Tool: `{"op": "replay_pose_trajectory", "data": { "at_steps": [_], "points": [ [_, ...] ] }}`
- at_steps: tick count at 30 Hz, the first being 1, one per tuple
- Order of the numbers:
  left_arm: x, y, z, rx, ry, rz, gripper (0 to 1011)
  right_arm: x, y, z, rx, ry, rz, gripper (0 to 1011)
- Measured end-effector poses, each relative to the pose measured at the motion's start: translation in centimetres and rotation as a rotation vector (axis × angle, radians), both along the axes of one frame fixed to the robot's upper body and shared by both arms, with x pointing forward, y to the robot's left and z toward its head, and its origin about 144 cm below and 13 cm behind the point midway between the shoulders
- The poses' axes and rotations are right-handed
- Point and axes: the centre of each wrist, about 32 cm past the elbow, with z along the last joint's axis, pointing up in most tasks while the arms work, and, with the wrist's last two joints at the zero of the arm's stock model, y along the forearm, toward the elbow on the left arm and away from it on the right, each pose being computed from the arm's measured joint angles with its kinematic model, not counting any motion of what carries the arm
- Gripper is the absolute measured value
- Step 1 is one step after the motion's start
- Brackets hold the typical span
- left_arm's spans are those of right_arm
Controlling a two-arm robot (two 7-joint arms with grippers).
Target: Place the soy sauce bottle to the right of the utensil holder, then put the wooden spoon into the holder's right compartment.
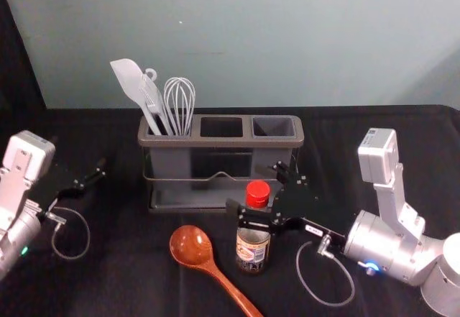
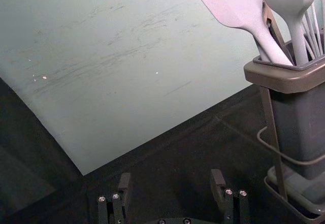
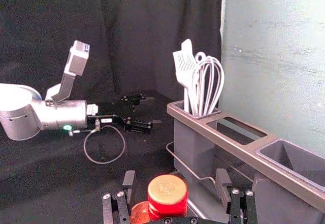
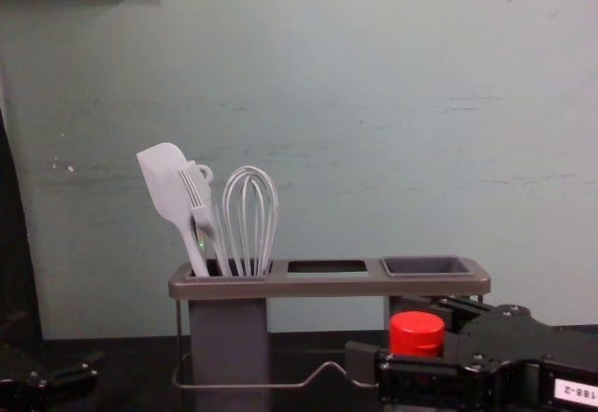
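Note:
The soy sauce bottle [image 1: 253, 241] stands upright in front of the utensil holder [image 1: 215, 144], its red cap [image 3: 167, 194] between the fingers of my right gripper [image 1: 257, 191]. In the right wrist view that gripper [image 3: 175, 191] is open, with a gap on each side of the cap. The chest view has the red cap [image 4: 417, 333] beside my right gripper [image 4: 397, 347]. The wooden spoon [image 1: 195, 249] lies on the table left of the bottle, bowl toward the holder. My left gripper [image 1: 90, 177] idles at the left; its fingers are apart in its wrist view [image 2: 172, 188].
A white spatula [image 1: 131, 80], a brush and a whisk [image 1: 180, 101] stand in the holder's left compartment. The right compartment [image 1: 274, 126] holds nothing visible. Behind the black-covered table [image 1: 374, 159] rises a pale wall [image 4: 392, 132].

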Motion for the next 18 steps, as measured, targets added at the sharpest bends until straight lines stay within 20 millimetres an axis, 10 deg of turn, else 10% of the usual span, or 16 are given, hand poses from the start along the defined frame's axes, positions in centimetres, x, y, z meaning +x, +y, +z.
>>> {"op": "replay_pose_trajectory", "data": {
  "at_steps": [18],
  "points": [
    [0.0, 0.0, 0.0, 0.0, 0.0, 0.0, 1011, 0.23, 0.35, -0.17, -0.004, 0.005, 0.01, 984]
  ]
}}
